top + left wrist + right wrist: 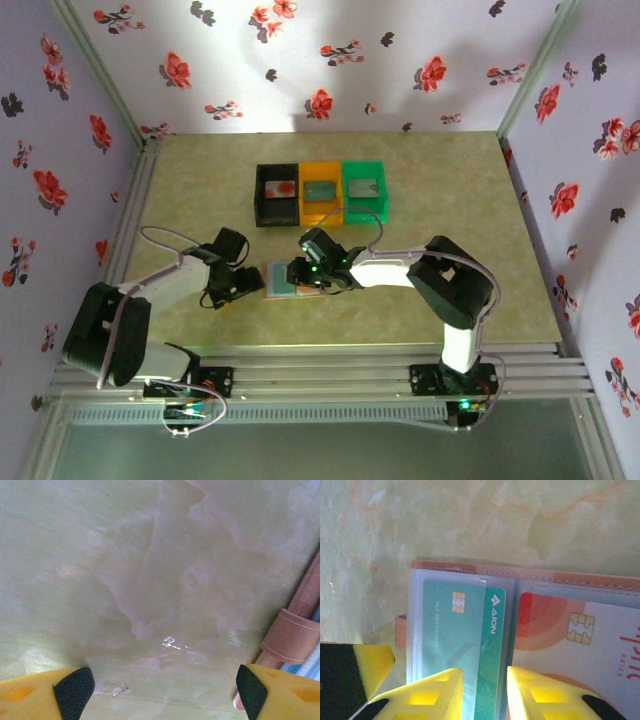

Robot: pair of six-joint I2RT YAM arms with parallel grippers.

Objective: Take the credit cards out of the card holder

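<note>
Two credit cards (pixel 450 635), teal card (pixel 440 620) and orange-white card (pixel 560 630), lie sleeved in the open card holder (pixel 530 574) near the table's (pixel 450 200) near edge. They are likely thin, stiff and slick, so pinch the teal card's exposed edge. The right gripper (pixel 484 672) stands narrow astride it, grip unclear; the left gripper (pixel 162 692) is wide and empty.

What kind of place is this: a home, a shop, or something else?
Probably a small robot test booth. Flowered wall panels close in the table on three sides, and the left arm and right arm are bolted to metal rails at its near edge.
</note>
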